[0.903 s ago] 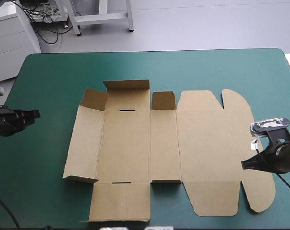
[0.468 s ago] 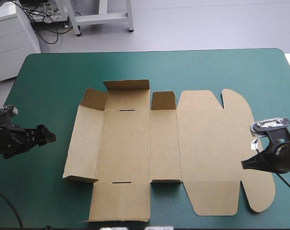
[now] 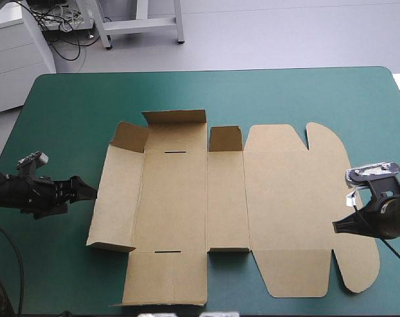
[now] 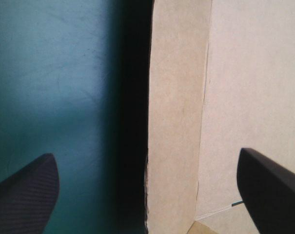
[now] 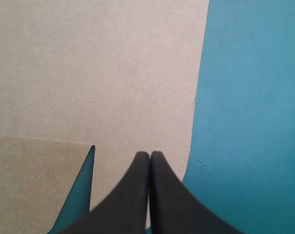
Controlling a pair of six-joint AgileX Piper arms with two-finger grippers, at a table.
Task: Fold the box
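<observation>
The brown box (image 3: 186, 198) lies cut and mostly flat at the table's middle. Its left wall is tilted up a little, and small flaps stand raised along its far edge. My left gripper (image 3: 86, 191) hangs open just left of that wall. In the left wrist view the wall's edge (image 4: 176, 122) stands straight ahead of the left gripper (image 4: 146, 155), between its two spread fingers and apart from both. My right gripper (image 3: 336, 227) is shut, with nothing between its fingers, over the rounded lid flap at the box's right end. Seen from the right wrist, the right gripper (image 5: 149, 155) points across the board (image 5: 88, 73) beside a notch.
Teal-green cover (image 3: 61, 112) shows all round the box, with a wide strip between the left wall and the table's left edge. The lid's curved edge meets the cover (image 5: 254, 97) just beside my right gripper.
My left gripper has travelled right, from near the table's left edge to the box's left wall, and its fingers have come apart. The right arm and the box have not moved.
</observation>
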